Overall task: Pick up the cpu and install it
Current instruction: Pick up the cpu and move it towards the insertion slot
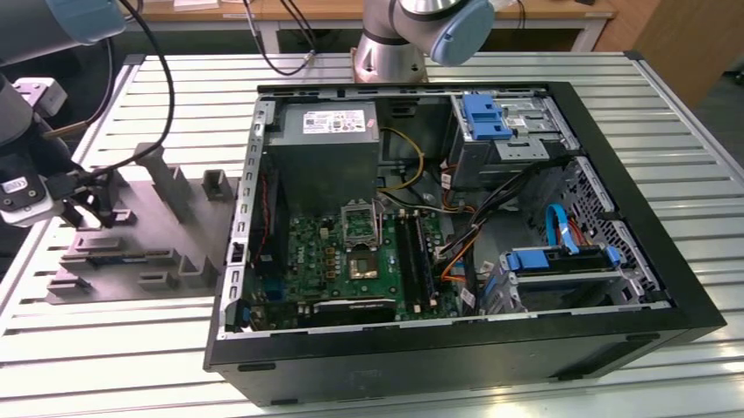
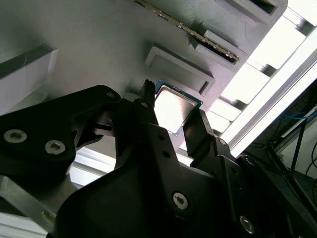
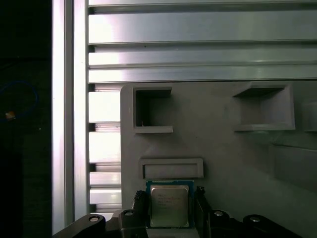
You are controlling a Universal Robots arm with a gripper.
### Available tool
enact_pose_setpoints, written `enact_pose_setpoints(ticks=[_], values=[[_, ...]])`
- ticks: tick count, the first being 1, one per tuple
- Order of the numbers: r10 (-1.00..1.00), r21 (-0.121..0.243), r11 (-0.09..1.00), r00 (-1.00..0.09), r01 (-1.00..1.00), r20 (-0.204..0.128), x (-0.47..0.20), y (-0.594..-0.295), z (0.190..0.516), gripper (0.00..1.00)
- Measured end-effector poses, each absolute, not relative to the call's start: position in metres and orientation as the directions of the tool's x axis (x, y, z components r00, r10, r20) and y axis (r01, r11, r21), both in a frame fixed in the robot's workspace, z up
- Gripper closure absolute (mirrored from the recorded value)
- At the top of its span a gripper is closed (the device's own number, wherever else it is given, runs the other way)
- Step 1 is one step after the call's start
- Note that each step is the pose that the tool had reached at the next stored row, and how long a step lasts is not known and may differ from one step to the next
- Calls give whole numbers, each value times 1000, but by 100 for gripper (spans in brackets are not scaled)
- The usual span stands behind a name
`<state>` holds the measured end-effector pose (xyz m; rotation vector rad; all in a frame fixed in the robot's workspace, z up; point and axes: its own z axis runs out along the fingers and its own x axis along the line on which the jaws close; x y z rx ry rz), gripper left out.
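Note:
The cpu (image 3: 170, 204) is a small square chip with a pale metal top and a thin dark rim; in the second wrist view the cpu (image 2: 174, 105) sits just over the grey moulded tray (image 2: 89, 44). My gripper (image 3: 170, 199) has one black finger against each side of it, shut on the chip. In the exterior view my gripper (image 1: 91, 212) hangs low over the tray (image 1: 139, 252) at that view's left, and the chip is too small to make out there. The metal-framed socket (image 1: 361, 265) lies on the motherboard inside the open computer case (image 1: 651, 261).
Raised blocks and slots (image 3: 171, 168) stand on the tray close to my fingers, with pockets (image 3: 152, 110) beyond. The tray rests on a slatted aluminium table (image 1: 698, 113). Cables, drive cages (image 1: 556, 261) and a power supply (image 1: 326, 148) crowd the case. The arm's base (image 1: 389, 52) stands behind it.

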<state>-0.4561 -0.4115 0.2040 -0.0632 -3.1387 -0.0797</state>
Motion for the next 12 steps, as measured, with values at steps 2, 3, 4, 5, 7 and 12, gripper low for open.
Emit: enact_pose_setpoints(ticks=[2, 3, 4, 5, 7, 12], values=[[40, 51, 998, -999, 40, 2, -456, -411, 205, 52], [40, 51, 998, -999, 40, 2, -456, -411, 205, 52], [40, 51, 998, -999, 40, 2, -456, -411, 205, 52], [40, 51, 998, -999, 40, 2, -456, -411, 205, 52], [40, 51, 998, -999, 40, 2, -456, -411, 206, 52], [40, 48, 998, -999, 40, 2, -456, -411, 208, 52]])
